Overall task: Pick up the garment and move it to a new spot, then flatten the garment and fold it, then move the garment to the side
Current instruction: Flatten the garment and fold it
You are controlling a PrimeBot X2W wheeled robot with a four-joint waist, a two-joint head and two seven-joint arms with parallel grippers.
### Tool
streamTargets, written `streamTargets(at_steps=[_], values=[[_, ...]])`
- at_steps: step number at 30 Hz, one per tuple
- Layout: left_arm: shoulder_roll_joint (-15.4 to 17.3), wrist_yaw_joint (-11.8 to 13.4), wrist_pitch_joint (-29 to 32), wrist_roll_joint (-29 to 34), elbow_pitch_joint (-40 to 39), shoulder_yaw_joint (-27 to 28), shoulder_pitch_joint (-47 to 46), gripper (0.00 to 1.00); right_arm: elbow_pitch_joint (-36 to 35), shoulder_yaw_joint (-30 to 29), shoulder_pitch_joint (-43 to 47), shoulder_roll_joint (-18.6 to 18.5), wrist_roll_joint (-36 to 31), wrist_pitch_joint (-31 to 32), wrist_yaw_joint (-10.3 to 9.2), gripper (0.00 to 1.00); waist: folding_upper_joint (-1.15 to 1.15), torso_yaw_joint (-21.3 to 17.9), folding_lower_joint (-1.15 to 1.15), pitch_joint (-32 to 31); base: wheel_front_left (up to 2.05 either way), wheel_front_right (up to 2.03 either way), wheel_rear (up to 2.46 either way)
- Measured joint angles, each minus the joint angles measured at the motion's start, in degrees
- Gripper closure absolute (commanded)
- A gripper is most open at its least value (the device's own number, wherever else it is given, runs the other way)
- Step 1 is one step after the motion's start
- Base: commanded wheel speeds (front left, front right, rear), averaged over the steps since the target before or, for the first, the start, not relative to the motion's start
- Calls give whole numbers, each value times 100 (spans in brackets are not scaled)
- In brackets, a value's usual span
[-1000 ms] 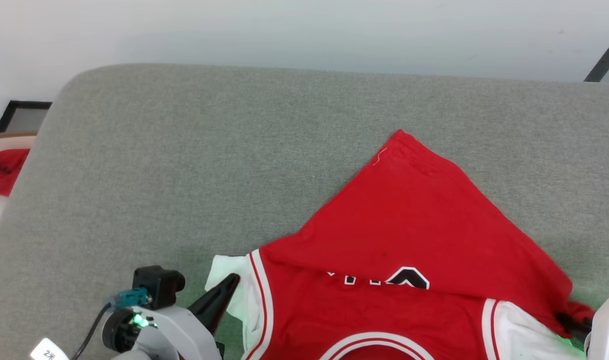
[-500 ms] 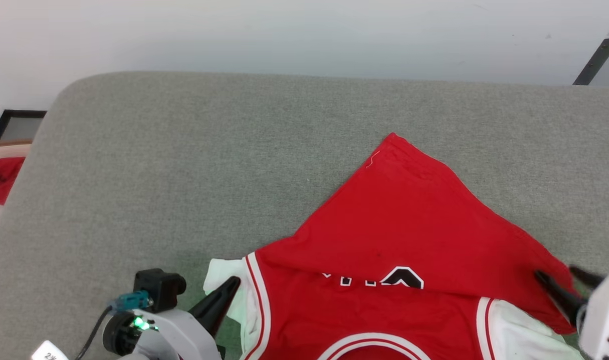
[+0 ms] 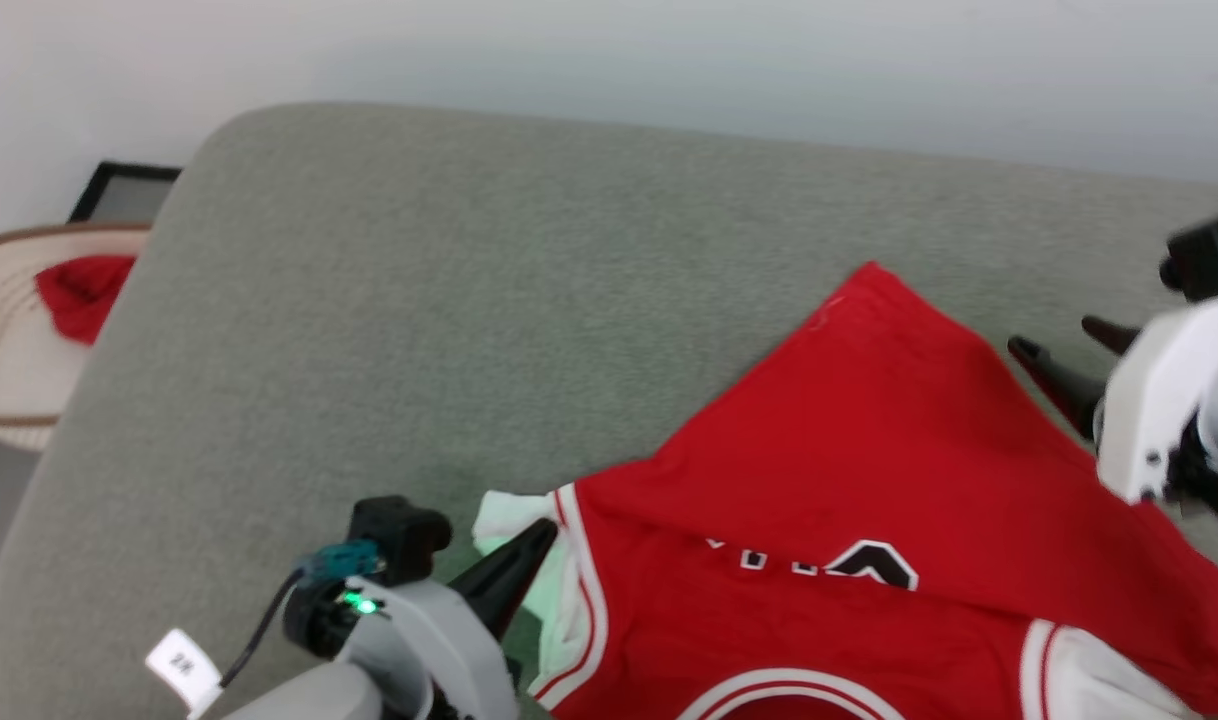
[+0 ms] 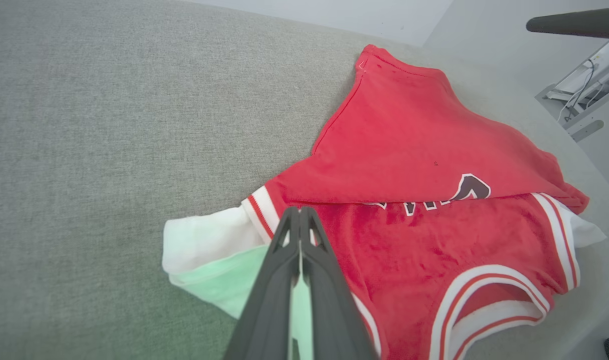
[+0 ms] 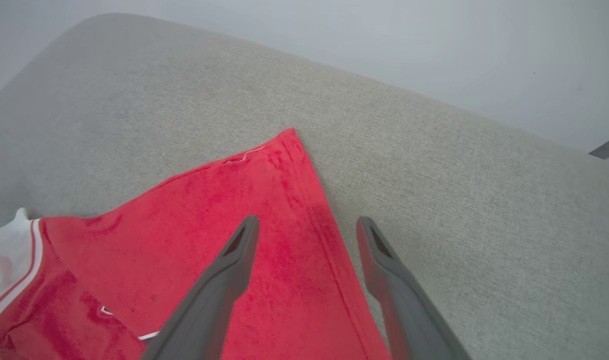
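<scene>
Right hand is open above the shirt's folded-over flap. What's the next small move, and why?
Probably lower the right hand and close on the flap's edge. Its open fingers straddle that edge, and the flap lies folded over the shirt's print, so the shirt is not flat yet. The left hand sits shut at the white sleeve.

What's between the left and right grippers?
The garment; its folded red panel spans from left gripper to right gripper, in the head view.
</scene>
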Motion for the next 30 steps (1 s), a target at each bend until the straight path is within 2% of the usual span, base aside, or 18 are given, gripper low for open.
streamTargets(at_steps=[7, 14, 19, 26, 27, 28, 30], values=[[-377, -188, 2, 152, 237, -109, -310, 100, 1658, 835, -1294, -213, 34, 15, 0, 0, 0, 375, 0, 228, 0, 0, 0], [-697, -372, -31, 219, 486, -169, -536, 100, 3112, 1582, -2308, -245, 13, 197, 0, 0, 0, 715, 0, 521, 0, 0, 0], [-921, -519, -53, 244, 662, -214, -698, 100, 3836, 1986, -2681, -177, 68, 319, 0, 0, 0, 972, 0, 712, 0, 0, 0], [-1056, -626, -112, 240, 896, -214, -754, 100, 4570, 2279, -3221, -103, 146, 635, -1, 0, 0, 1238, 0, 914, 0, 0, 0], [-1060, -642, -124, 234, 925, -214, -754, 100, 4671, 2294, -3293, -97, 148, 736, -1, 85, 0, 1268, 0, 925, 0, 0, 0], [-1063, -645, -125, 232, 949, -213, -754, 100, 4752, 2326, -3351, -89, 158, 835, -1, 100, 0, 1291, 0, 931, 0, 0, 0], [-1073, -648, -148, 214, 987, -211, -752, 100, 4873, 2392, -3466, -53, 169, 1065, -1, 100, 0, 1315, 0, 923, 0, 0, 0]])
